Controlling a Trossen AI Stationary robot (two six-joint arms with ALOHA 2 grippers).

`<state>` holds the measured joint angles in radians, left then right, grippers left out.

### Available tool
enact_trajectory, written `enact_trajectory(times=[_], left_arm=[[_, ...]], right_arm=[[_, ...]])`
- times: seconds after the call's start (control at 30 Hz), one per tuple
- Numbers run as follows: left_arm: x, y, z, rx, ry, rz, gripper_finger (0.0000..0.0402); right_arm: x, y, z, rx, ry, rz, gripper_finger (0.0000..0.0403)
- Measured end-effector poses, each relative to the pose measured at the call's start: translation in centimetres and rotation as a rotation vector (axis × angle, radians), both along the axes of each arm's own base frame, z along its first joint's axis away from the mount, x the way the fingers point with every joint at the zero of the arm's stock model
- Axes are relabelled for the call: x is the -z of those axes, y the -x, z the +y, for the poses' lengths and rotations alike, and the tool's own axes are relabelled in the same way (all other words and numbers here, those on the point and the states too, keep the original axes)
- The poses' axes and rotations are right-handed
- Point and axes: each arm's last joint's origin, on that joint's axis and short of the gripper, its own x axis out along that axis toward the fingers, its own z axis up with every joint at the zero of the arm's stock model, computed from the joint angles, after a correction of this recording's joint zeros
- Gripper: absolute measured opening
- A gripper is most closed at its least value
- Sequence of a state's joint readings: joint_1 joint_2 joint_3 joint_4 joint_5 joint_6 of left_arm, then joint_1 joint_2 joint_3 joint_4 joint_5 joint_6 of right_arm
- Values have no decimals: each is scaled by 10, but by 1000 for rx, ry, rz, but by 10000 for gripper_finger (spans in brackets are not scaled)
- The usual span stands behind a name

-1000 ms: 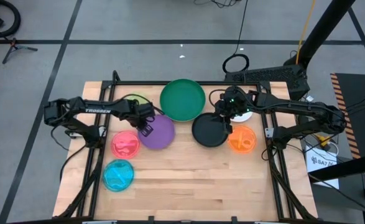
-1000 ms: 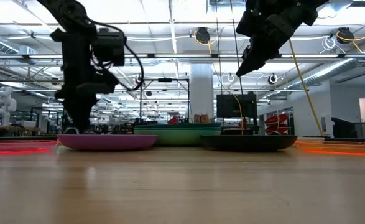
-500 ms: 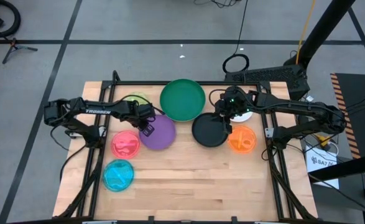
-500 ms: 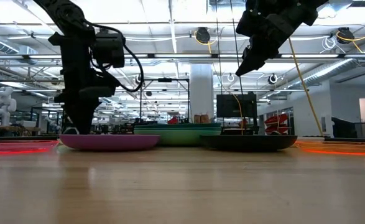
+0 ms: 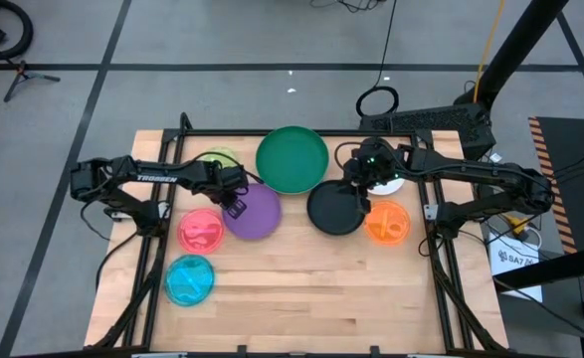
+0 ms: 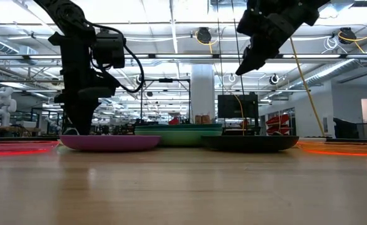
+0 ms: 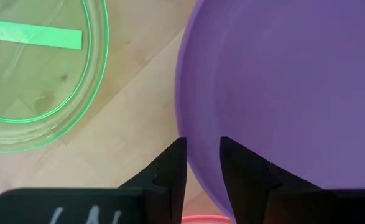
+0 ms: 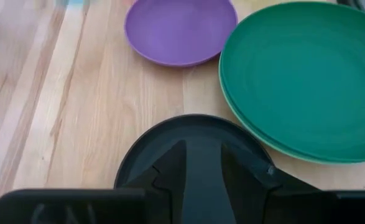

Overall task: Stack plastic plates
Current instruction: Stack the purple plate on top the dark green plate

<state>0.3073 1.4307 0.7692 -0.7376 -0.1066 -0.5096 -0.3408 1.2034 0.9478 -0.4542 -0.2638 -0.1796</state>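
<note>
Plates spread over my wooden table (image 5: pixel 301 288), none stacked apart from the large teal plate (image 5: pixel 292 158) at the back, which sits on a lighter green one (rim just showing in my right wrist view). Purple plate (image 5: pixel 251 211) left of centre, black plate (image 5: pixel 333 209) right of centre, pink (image 5: pixel 200 231) and blue (image 5: pixel 189 279) small ones left, orange (image 5: pixel 387 223) right, clear yellow-green one (image 7: pixel 36 74) behind purple. My left gripper (image 7: pixel 201 163) straddles the purple rim, fingers slightly apart, grip unclear. My right gripper (image 8: pixel 202 163) hangs above the black plate, fingers slightly apart, empty. "TROSSEN" reads on my left arm (image 5: pixel 152 177).
</note>
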Motion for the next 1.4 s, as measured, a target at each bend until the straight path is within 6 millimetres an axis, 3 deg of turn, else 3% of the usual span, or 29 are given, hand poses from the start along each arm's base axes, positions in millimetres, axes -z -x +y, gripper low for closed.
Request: enact_trajectory(times=[0.33,1.4], left_arm=[[0,0,3,2,-80,22,104],[-1,-3,3,11,-72,-12,104]], right_arm=[[-2,-2,-1,-3,11,-23,93],[-2,-2,-1,-6,14,-22,93]])
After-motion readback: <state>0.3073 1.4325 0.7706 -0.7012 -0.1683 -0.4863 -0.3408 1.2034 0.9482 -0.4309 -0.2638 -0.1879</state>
